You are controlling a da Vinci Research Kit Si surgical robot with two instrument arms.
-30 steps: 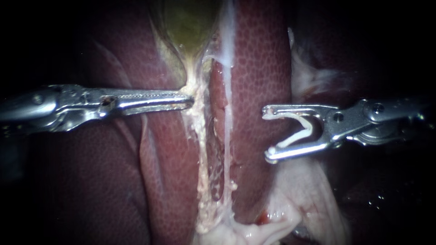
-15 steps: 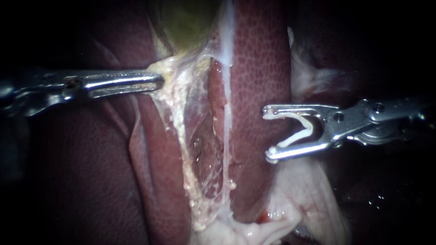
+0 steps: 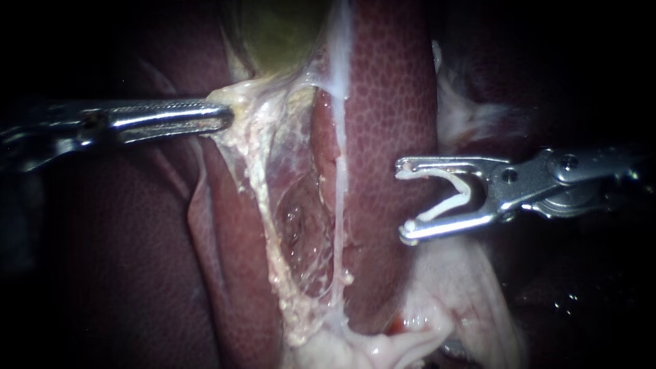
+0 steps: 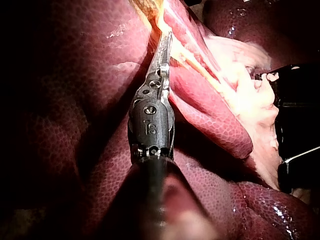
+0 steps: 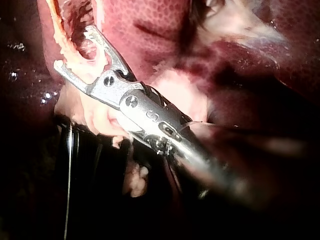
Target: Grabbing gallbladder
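Landmark = gallbladder (image 3: 280,34), the greenish sac at the upper middle of the endoscope view, set between lobes of liver (image 3: 389,89).

Left instrument (image 3: 225,116): the shaft runs in level and the tip sits just below and to the left of the gallbladder's lower end. Its jaws are pressed together, pinching the edge of the pale tissue flap (image 3: 263,171) that hangs off that lower end. The flap is stretched out toward the tip as a thin sheet and narrows to a strand running down away from the gallbladder. Left wrist view agrees: left instrument (image 4: 166,37) has its jaws together and the tip buried in yellowish tissue, with liver (image 4: 210,115) beside the shaft.

Right instrument (image 3: 403,200): well below and to the right of the gallbladder, over the liver lobe on that side, and clear of the flap. Its jaws stand wide apart with a white clip (image 3: 454,195) seated between them, each clip leg ending at a jaw tip. Right wrist view: right instrument (image 5: 75,48) shows the same wide spread, with pale tissue under the jaws. I cannot tell whether they touch it.
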